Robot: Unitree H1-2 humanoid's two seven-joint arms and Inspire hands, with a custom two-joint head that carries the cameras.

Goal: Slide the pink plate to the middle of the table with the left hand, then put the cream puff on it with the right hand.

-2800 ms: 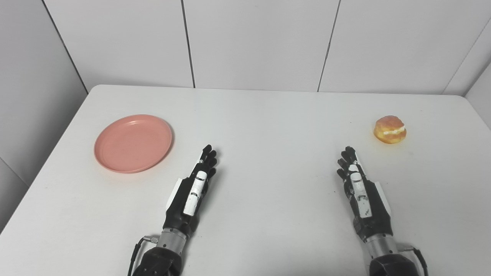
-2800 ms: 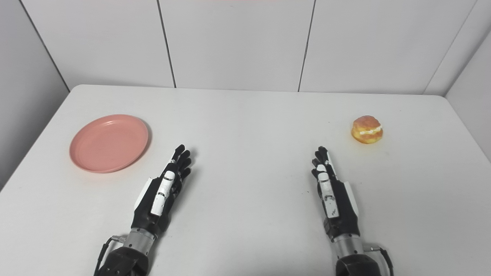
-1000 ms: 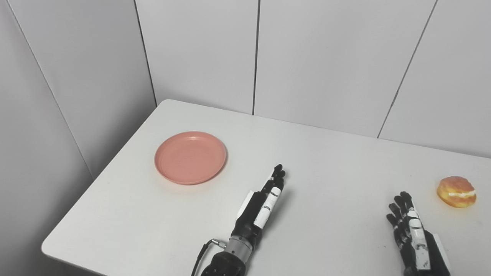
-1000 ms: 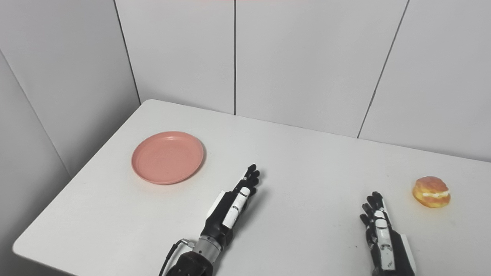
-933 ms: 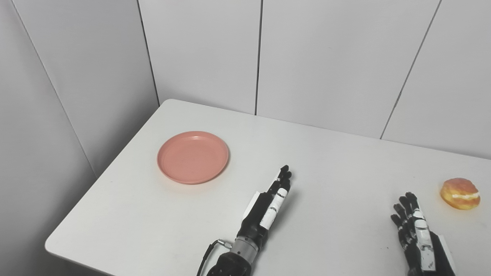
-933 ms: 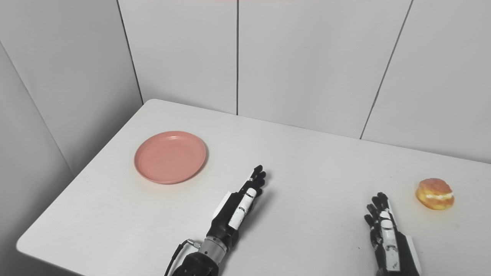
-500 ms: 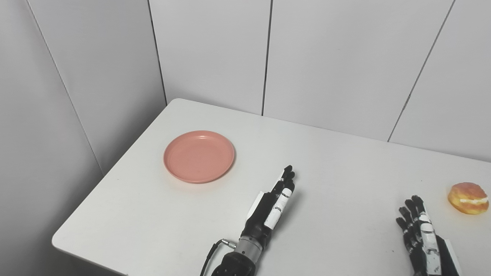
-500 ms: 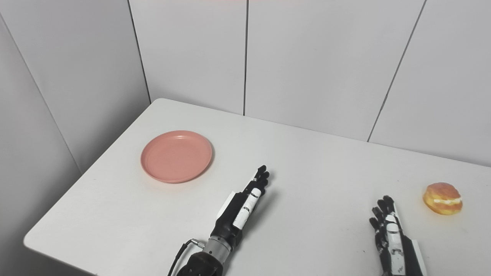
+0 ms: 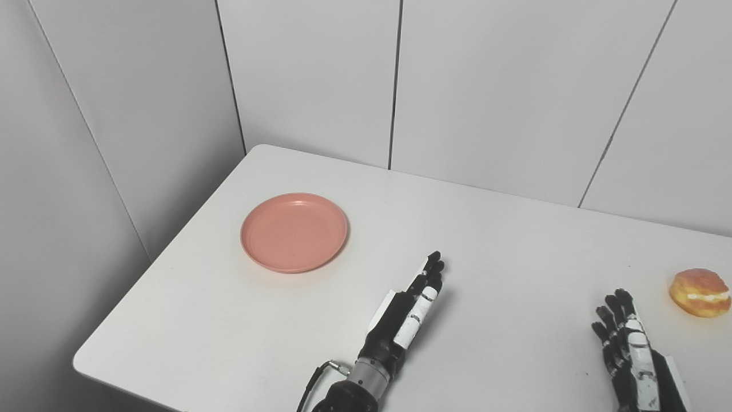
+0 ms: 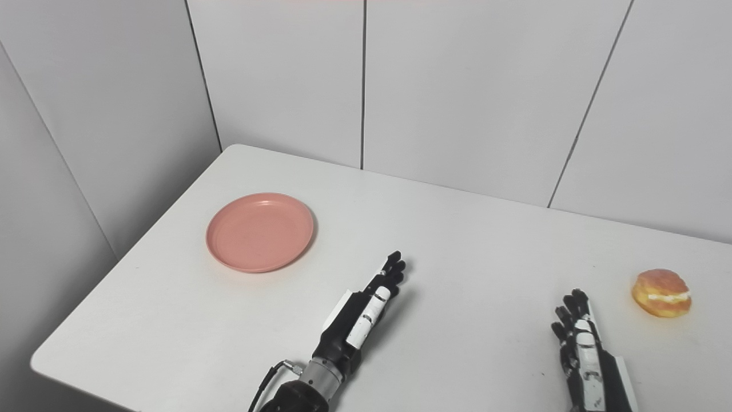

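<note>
— Left eye view showed the left hand (image 9: 407, 312) and right hand (image 9: 632, 355) flat near the table's (image 9: 514, 240) front edge, fingers extended, holding nothing.

— Farther: the pink plate (image 9: 294, 232) sat toward the left edge, probably light, pushable by its rim; the cream puff (image 9: 700, 292) near the right edge looked soft.
</note>
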